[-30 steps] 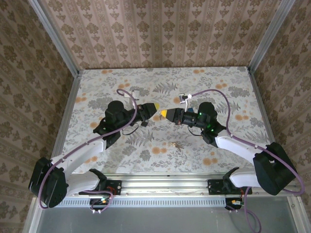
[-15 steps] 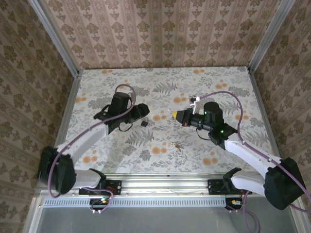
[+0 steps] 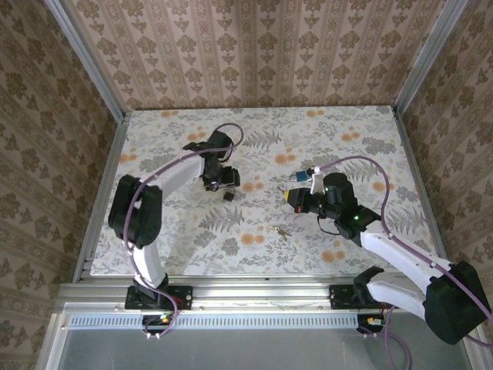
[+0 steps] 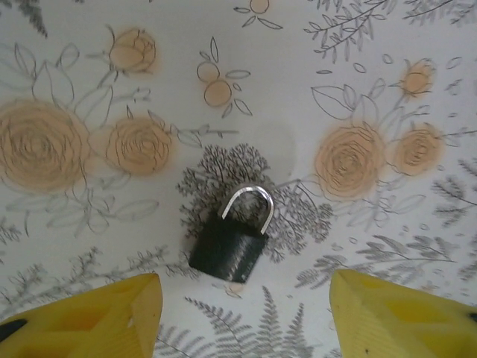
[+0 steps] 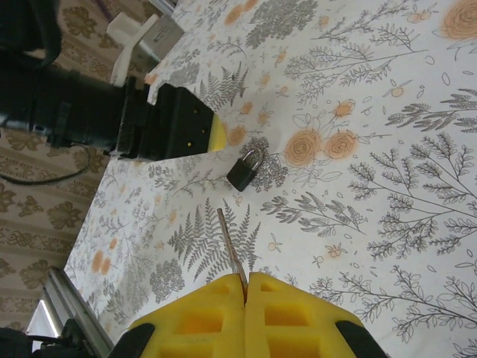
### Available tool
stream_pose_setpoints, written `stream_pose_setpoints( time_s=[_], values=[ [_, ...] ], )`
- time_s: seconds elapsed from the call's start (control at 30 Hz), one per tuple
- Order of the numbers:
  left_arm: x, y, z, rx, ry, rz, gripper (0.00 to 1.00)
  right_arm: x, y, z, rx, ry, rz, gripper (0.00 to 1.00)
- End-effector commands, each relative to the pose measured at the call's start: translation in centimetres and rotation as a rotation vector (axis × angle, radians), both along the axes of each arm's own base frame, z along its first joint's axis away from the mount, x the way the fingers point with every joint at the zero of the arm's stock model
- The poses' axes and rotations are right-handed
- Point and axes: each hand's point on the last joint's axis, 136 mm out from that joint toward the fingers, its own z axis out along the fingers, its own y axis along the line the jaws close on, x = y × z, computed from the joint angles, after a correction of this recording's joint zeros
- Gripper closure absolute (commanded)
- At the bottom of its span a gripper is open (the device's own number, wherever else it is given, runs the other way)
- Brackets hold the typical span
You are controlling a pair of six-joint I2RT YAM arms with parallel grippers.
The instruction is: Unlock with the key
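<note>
A small black padlock [image 4: 229,247] with a silver shackle [image 4: 250,205] lies flat on the floral tabletop. My left gripper [image 4: 242,317] hovers over it, open, with one yellow finger [image 4: 86,317] on each side and nothing between them. In the top view the padlock [image 3: 229,196] sits just below the left gripper [image 3: 223,179]. My right gripper [image 5: 245,287] is shut on the key [image 5: 229,240], whose blade points at the padlock [image 5: 244,170] from some distance. In the top view the right gripper [image 3: 292,197] stands right of the padlock.
A small metallic item, perhaps spare keys [image 3: 283,230], lies on the table [image 3: 347,139] toward the near edge. The left arm's black body [image 5: 160,123] reaches in beside the padlock in the right wrist view. Patterned walls enclose the table on three sides.
The grippers were nearly tip to tip at the centre. The left arm has swung out so its gripper sits over the padlock. The right gripper has drawn back right and nearer with the key.
</note>
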Motion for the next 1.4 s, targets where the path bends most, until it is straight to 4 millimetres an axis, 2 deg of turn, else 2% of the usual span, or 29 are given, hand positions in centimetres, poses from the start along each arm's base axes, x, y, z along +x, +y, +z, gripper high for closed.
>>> stream_pose_setpoints(
  time_s=[0.0,0.13,0.4,0.5,0.57,0.87,0.97,1.1,1.23,1.37],
  values=[
    [-1.0,1.0,-1.6,0.122,0.081,-0.090,0.22,0.0,-0.8,0.0,-0.033,-0.023,-0.021,1.00],
    [-0.9,0.5,-3.1,0.175,0.117,-0.124,0.23,-0.1,-1.0,-0.3,-0.042,-0.019,-0.027,1.00],
    [-1.5,-0.6,-4.7,0.213,0.161,-0.157,0.26,0.0,-1.2,-0.7,-0.042,-0.012,-0.035,1.00],
    [-2.0,-0.8,-4.9,0.220,0.170,-0.162,0.31,0.1,-1.2,-0.7,-0.040,-0.011,-0.038,1.00],
    [-2.3,-0.8,-5.3,0.225,0.179,-0.166,0.38,0.1,-1.2,-0.8,-0.041,-0.008,-0.040,1.00],
    [-2.4,-0.4,-6.7,0.263,0.204,-0.128,0.43,0.3,-1.0,-1.0,-0.031,-0.003,-0.038,1.00],
    [-2.3,-0.5,-7.3,0.262,0.216,-0.120,0.51,0.3,-1.1,-1.1,-0.033,0.000,-0.038,1.00],
    [-2.2,-0.4,-8.0,0.256,0.236,-0.099,0.48,0.2,-1.1,-1.2,-0.032,0.005,-0.038,1.00],
    [-2.2,-0.2,-8.5,0.257,0.249,-0.086,0.53,0.2,-1.1,-1.3,-0.031,0.007,-0.039,1.00],
    [-2.1,-0.4,-8.7,0.244,0.254,-0.091,0.46,0.3,-1.0,-1.4,-0.029,0.010,-0.036,1.00]
  ],
)
